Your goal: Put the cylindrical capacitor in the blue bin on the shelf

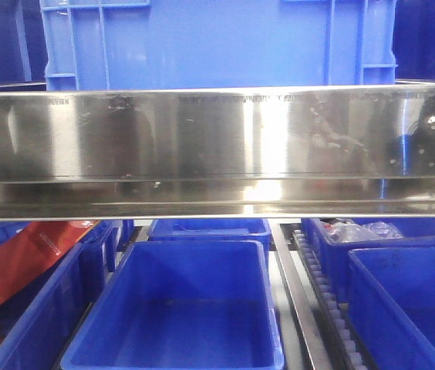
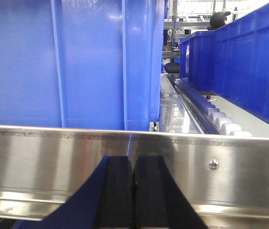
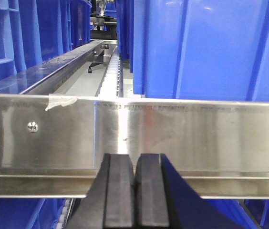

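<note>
Before the shelf (image 1: 217, 139), level and crosswise, no capacitor apparently shows.

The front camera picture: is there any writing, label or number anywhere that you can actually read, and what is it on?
None can be read.
Red packet in the lower left bin: small white print, too blurred to read.
Steel shelf front rail: faint marks along its top edge, illegible.
Blue bins: no labels visible.

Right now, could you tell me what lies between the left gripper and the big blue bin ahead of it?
Only the shelf's steel front rail, seen in the left wrist view, separates the shut left gripper from the blue bin.
</note>
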Robot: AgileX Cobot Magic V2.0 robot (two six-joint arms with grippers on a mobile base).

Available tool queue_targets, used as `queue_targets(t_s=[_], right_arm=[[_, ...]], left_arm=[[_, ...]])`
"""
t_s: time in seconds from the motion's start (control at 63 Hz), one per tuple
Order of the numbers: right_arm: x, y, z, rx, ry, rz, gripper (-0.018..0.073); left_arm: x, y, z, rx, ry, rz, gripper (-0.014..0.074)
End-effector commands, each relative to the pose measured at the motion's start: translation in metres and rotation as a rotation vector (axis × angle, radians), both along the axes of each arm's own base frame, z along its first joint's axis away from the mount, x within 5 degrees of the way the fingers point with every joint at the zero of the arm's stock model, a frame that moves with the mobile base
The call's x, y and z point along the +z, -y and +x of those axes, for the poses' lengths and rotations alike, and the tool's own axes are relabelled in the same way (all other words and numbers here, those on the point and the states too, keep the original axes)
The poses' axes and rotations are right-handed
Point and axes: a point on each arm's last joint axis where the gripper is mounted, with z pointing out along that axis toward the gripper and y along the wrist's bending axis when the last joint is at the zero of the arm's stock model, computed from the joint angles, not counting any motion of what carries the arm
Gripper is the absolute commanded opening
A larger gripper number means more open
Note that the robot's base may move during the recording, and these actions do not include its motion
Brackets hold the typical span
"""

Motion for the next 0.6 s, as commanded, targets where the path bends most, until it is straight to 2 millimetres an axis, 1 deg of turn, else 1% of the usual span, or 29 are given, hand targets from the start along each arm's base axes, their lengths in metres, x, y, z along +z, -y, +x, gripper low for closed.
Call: queue_targets(t_s=[0.0,0.588], right_arm=[[0.0017,0.0005,0.0,-0.006,0.024,-0.008,-0.0154],[0.0017,0.0005,0.0,-0.006,0.024,-0.008,-0.0154]], left_arm=[[0.0028,0.0001,-0.0007,0.0,0.028,-0.004,-0.0111],[0.0028,0.0001,-0.0007,0.0,0.028,-0.004,-0.0111]])
